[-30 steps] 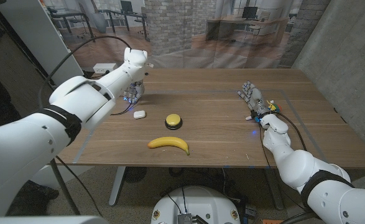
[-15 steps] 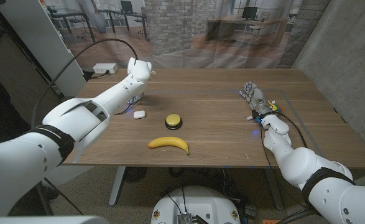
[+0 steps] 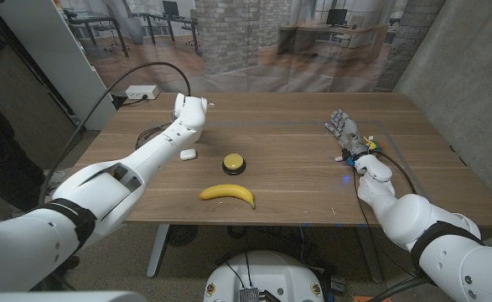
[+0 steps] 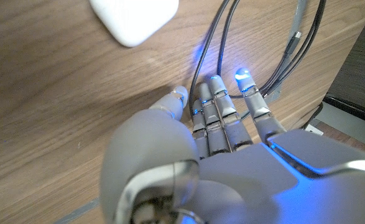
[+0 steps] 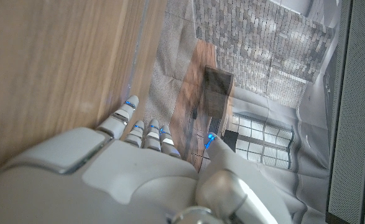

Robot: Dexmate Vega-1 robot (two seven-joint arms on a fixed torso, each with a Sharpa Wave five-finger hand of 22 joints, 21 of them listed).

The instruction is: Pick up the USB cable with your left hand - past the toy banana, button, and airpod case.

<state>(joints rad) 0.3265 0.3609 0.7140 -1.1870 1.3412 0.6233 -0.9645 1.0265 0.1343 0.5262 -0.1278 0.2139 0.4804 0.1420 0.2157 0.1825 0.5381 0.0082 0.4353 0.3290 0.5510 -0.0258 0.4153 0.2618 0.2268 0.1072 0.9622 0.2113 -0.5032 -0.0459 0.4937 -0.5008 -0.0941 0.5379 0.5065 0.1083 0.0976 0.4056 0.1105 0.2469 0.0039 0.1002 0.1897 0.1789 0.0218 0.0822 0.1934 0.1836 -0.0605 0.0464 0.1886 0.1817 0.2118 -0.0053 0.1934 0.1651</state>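
A thin dark USB cable (image 4: pixel 227 31) runs in several strands over the wood just beyond my left hand (image 4: pixel 219 124). The fingers (image 4: pixel 214 93) are stretched out side by side, their tips at or on the strands, and nothing is gripped. In the head view the left hand (image 3: pixel 190 111) reaches down at the table's far left, just behind the white airpod case (image 3: pixel 187 153). The case (image 4: pixel 132 18) lies close to the fingertips. The yellow button (image 3: pixel 234 163) and the toy banana (image 3: pixel 227 195) lie nearer to me. My right hand (image 3: pixel 344 132) is held above the table at the right, fingers apart, holding nothing.
A black cable loop (image 3: pixel 137 69) arches over the table's far left corner, beside a white power strip (image 3: pixel 138 91) on the table. Small coloured wires (image 3: pixel 371 144) lie by the right wrist. The table's left edge (image 4: pixel 331 81) is close behind the strands.
My left arm has shifted and its hand has turned a little but hardly moved from its place. The right hand has hardly moved.
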